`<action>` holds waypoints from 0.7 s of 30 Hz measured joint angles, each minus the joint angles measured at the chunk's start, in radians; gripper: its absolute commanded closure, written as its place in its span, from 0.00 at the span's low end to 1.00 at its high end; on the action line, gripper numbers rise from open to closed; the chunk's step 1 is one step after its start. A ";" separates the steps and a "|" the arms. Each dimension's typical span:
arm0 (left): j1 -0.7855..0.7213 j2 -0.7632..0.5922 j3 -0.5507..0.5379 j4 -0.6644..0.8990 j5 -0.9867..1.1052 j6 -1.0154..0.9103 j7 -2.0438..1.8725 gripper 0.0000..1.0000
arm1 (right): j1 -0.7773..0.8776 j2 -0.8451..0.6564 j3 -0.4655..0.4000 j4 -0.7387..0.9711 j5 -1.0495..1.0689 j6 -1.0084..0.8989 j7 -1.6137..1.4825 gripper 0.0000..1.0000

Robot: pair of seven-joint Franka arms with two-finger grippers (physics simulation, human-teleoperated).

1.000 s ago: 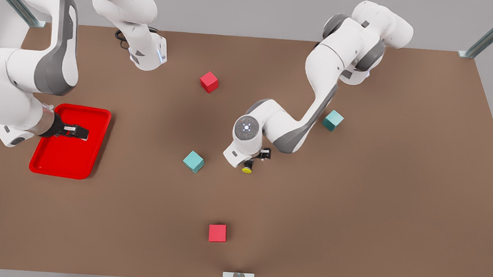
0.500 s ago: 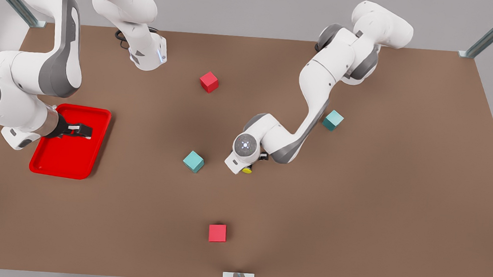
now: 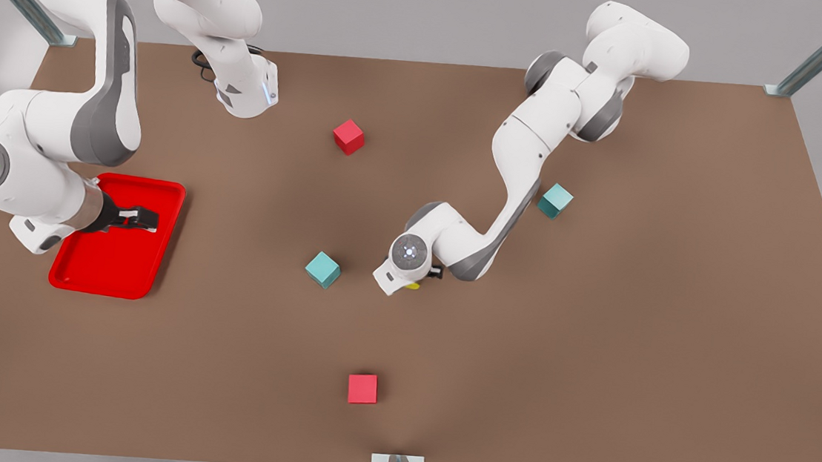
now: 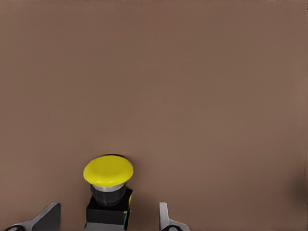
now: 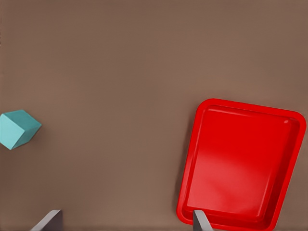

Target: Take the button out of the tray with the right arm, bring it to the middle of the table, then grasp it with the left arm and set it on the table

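Front view: two red cubes (image 3: 348,137) (image 3: 362,389), two teal cubes (image 3: 323,269) (image 3: 555,200), one red tray (image 3: 118,265) and one button (image 3: 414,285) on the brown tabletop (image 3: 632,340). The right claw (image 3: 148,220) hangs over the tray. The left arm's wrist (image 3: 409,255) covers most of the button mid-tabletop.

Left wrist view: the left claw (image 4: 106,219), fingers (image 4: 164,219) spread, brackets the button (image 4: 109,185), a yellow cap on a black base.

Right wrist view: the right claw (image 5: 126,222) is spread above the tray (image 5: 192,192); a teal cube (image 5: 17,129) lies apart.
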 measured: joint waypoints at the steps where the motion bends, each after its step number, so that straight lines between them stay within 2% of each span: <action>1: 0.000 0.002 0.000 0.000 0.000 0.006 0.005 0.00 | 0.000 0.000 0.000 0.000 0.000 0.000 -0.001 0.00; 21: -0.001 -0.064 0.000 -0.129 0.006 0.055 0.040 0.01 | 0.006 0.010 0.000 -0.002 0.000 -0.002 -0.012 0.00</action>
